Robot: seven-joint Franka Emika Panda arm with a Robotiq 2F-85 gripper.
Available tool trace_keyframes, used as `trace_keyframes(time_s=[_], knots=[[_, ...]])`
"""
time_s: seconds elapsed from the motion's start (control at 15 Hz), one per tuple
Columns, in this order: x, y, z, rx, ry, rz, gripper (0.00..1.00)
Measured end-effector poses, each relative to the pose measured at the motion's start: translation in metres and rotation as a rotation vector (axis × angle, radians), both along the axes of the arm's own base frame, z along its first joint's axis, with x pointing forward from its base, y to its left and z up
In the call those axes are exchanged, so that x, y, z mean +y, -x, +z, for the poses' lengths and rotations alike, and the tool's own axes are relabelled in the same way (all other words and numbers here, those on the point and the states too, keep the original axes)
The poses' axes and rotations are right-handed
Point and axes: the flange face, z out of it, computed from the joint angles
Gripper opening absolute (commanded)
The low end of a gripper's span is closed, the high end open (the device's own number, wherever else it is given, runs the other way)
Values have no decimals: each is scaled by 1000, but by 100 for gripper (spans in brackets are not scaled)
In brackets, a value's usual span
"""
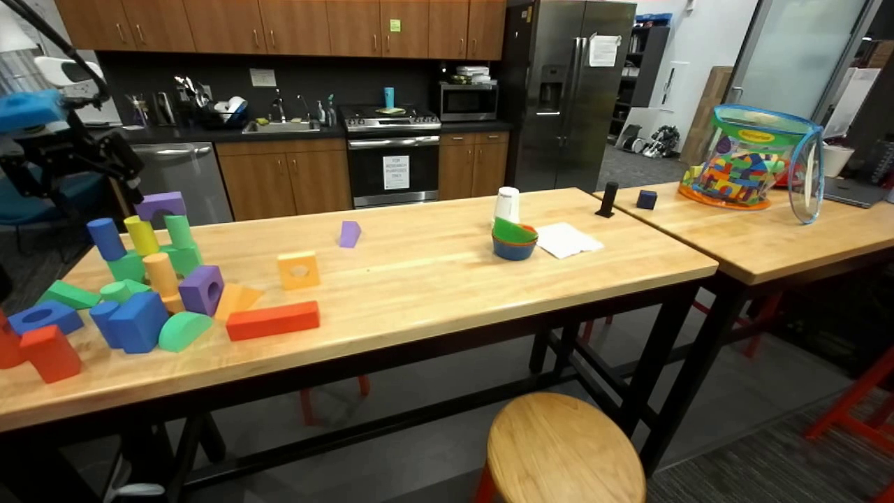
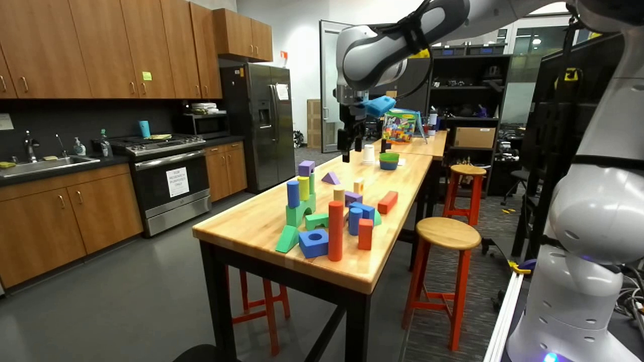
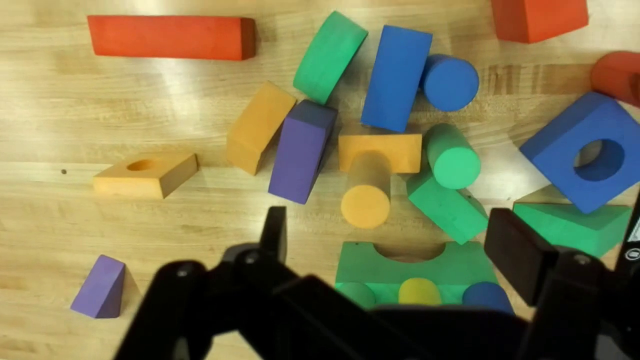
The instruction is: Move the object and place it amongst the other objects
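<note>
"Purple holed block [image 1: 196, 288]?"

"In an exterior view, one, among the other blocks [image 1: 142, 323]; table [image 1: 412, 272] room toward the bowls [image 1: 513, 250]."

"Reds [image 2: 335, 231]?"

"Three, in an exterior view; tallest near the edge [image 2: 327, 274]."

"Wrist view?"

"My gripper [image 3: 390, 235], spread wide; three cylinders [image 3: 419, 291] on one bridge [image 3: 415, 272]."

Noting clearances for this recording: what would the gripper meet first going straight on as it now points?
Probably the upright tan cylinder, ahead of the open gripper in the wrist view, though depth is hard to judge.
</note>
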Motion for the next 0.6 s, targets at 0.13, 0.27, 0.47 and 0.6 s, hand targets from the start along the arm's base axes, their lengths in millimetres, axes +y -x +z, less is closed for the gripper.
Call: trace_keyframes(time_s=[0.13,0.27,0.47,0.6], knots=[[2,7,-5,47,0,6,100],[5,11,-16,87,0,6,100],[9,11,-32,116,0,3,100],[9,10,-34,121,0,2,100]])
